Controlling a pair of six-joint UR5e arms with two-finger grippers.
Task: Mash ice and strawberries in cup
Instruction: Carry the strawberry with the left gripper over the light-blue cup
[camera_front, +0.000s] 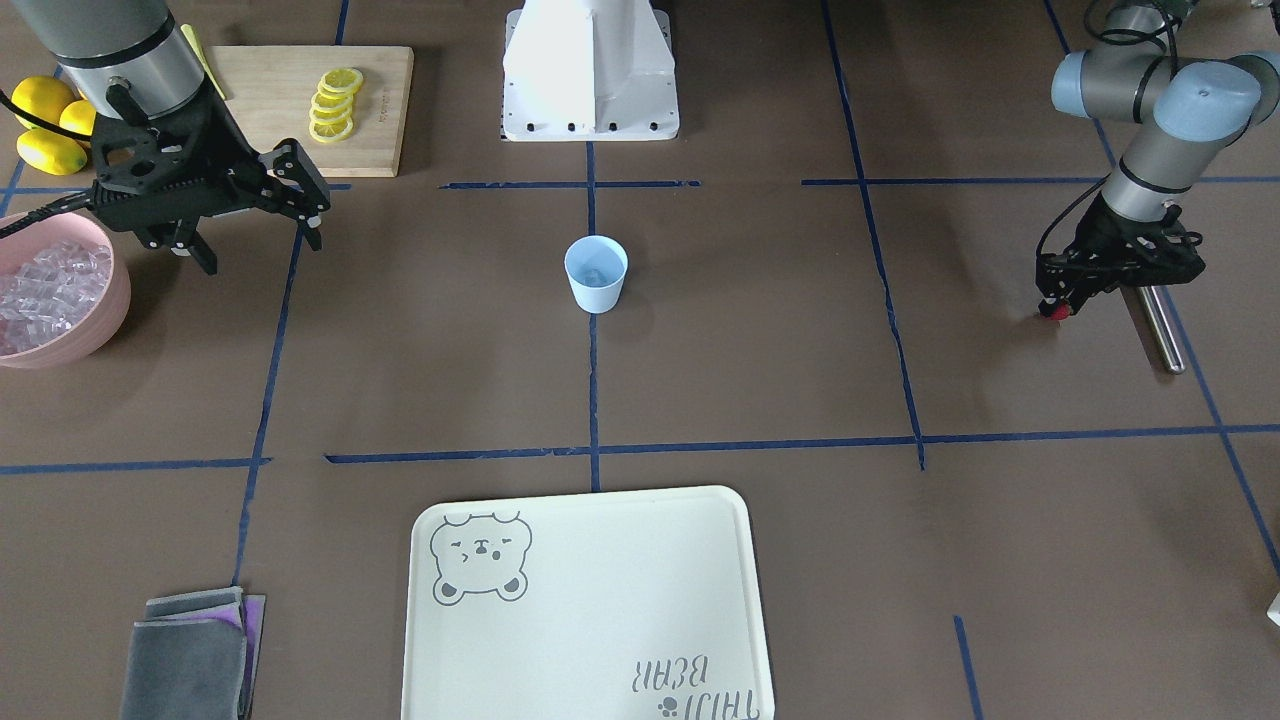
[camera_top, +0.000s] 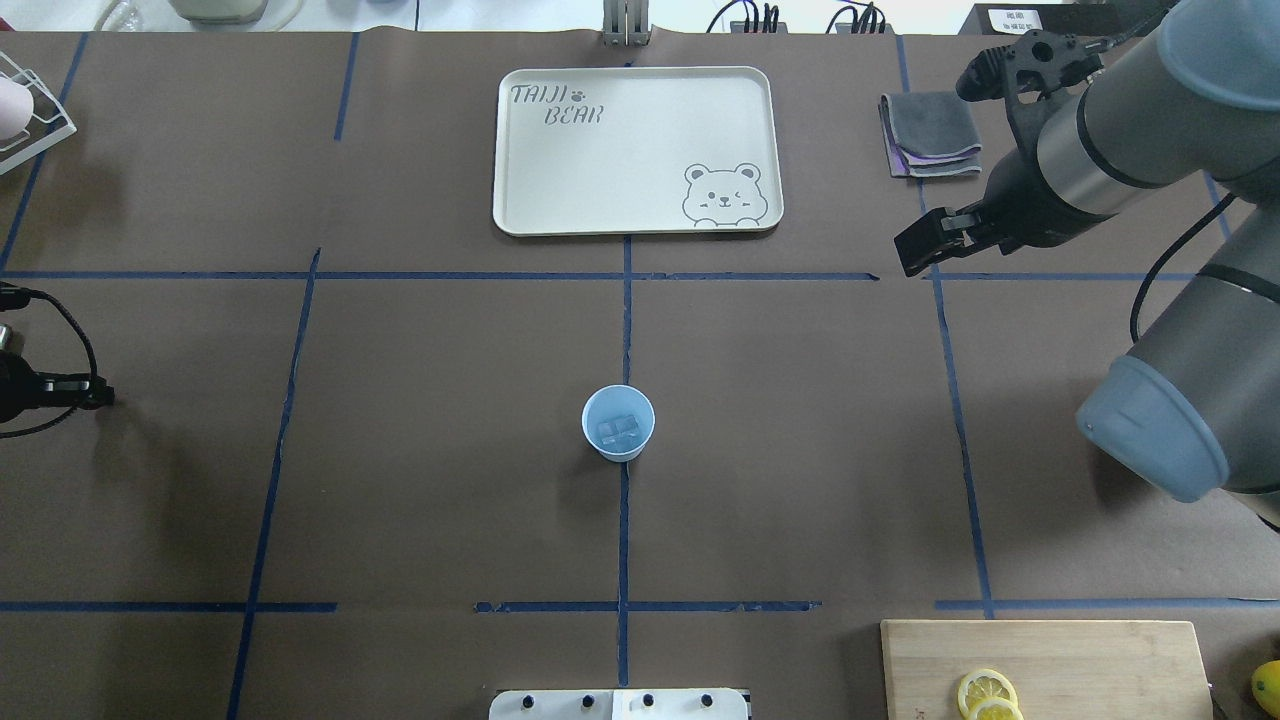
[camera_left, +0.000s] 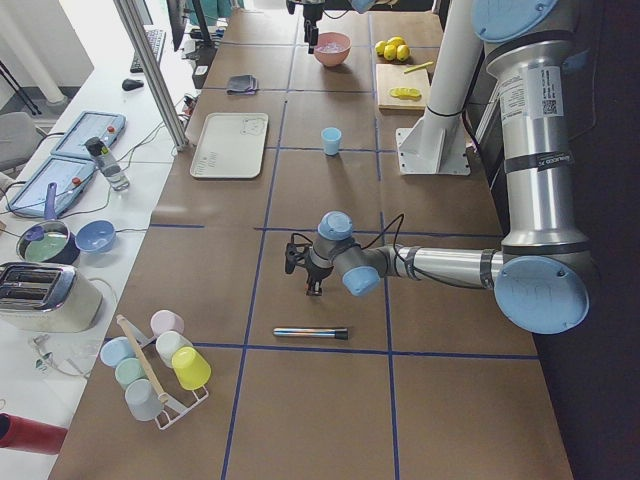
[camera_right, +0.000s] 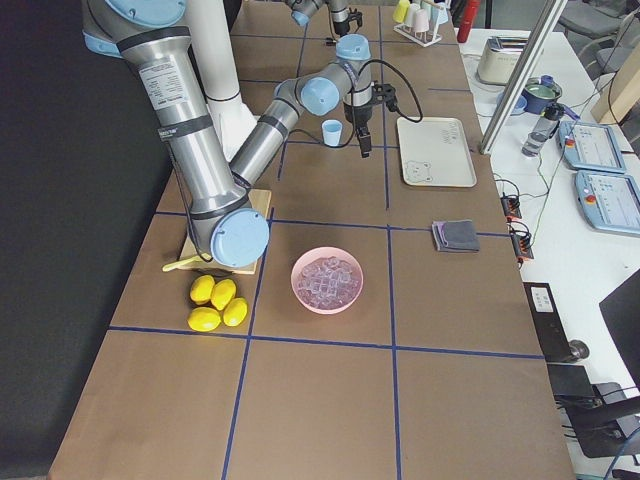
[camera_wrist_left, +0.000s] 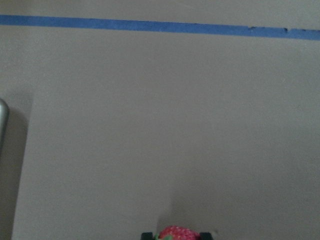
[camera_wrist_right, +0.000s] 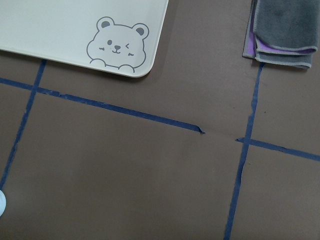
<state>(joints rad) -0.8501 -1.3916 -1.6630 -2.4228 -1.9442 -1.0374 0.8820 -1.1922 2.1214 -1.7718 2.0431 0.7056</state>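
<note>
The strawberry (camera_front: 1056, 312) is clenched between the left gripper's (camera_front: 1060, 304) jaws. The cup (camera_front: 596, 273), with ice (camera_top: 618, 430) inside, stands well apart from those jaws, between both grippers. The right gripper's (camera_front: 262, 248) jaws are spread, holding nothing.

Even overhead light, soft shadows; left wrist view dim, blurry.

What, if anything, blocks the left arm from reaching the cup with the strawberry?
Nothing visible, so probably yes: only bare table lies between the left gripper, shut on the strawberry, and the cup. The metal rod lies on its far side.
</note>
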